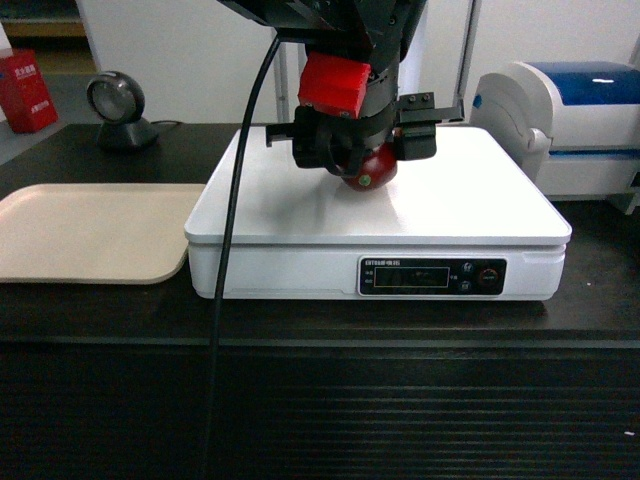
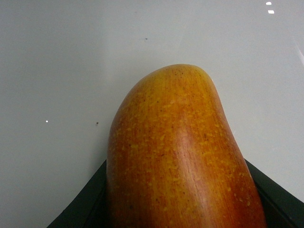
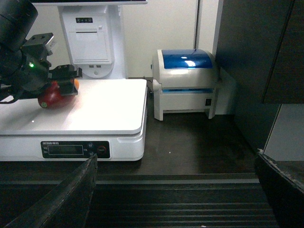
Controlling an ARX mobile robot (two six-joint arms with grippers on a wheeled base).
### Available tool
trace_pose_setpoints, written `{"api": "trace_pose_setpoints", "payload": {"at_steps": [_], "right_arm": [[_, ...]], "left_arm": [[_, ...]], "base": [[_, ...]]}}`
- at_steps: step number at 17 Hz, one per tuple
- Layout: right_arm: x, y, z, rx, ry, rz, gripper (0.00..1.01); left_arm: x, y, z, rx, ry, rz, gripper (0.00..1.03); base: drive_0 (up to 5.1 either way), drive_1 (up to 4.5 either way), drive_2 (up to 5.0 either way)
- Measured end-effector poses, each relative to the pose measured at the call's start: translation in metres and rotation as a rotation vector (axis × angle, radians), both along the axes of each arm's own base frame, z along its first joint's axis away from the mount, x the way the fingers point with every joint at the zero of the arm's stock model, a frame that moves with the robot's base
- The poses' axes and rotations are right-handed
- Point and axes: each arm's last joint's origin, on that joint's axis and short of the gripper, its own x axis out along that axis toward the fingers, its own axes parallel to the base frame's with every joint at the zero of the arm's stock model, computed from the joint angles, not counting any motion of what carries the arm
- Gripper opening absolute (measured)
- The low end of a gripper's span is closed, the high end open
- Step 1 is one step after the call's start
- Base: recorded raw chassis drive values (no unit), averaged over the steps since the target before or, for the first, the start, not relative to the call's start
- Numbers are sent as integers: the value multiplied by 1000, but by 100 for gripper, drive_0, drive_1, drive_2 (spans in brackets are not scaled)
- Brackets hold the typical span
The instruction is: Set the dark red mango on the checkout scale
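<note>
The dark red mango (image 1: 370, 170) is held gripped in the left claw (image 1: 352, 150) low over the white top of the scale (image 1: 480, 200), seemingly touching or just above it, presumably so that it can be released without rolling; the right claw (image 3: 175, 190) is kept spread open and empty, well back at the bench (image 3: 199, 147) edge. One mango, one scale, one beige tray (image 1: 90, 230), one white-and-blue printer (image 3: 185, 83) and one round scanner (image 1: 118, 105) can be counted.
</note>
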Motion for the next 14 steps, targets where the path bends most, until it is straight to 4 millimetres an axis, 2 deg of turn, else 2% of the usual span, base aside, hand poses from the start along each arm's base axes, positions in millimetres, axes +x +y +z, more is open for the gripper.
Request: {"api": "trace_pose_setpoints", "payload": {"at_steps": [1, 2, 3, 5, 7, 11, 13, 14], "right_arm": [[0, 0, 0, 0, 0, 0, 98], [0, 0, 0, 0, 0, 0, 98], [0, 0, 0, 0, 0, 0, 98], [0, 0, 0, 0, 0, 0, 98], [0, 0, 0, 0, 0, 0, 98], [0, 0, 0, 0, 0, 0, 98], [0, 0, 0, 0, 0, 0, 98], [0, 0, 0, 0, 0, 0, 98]], "left_arm": [[-1, -2, 1, 3, -9, -8, 69], [-1, -4, 0, -11, -30, -24, 99], [-5, -2, -3, 12, -49, -32, 98], [-30, 8, 68, -19, -351, -100, 98], [-52, 10, 99, -66, -489, -186, 98], [-91, 26, 119, -105, -634, -297, 98], [-107, 46, 127, -115, -689, -285, 98], [-117, 67, 135, -113, -716, -244, 98]], "base": [[0, 0, 0], [0, 0, 0], [0, 0, 0], [0, 0, 0], [0, 0, 0], [0, 0, 0], [0, 0, 0], [0, 0, 0]]}}
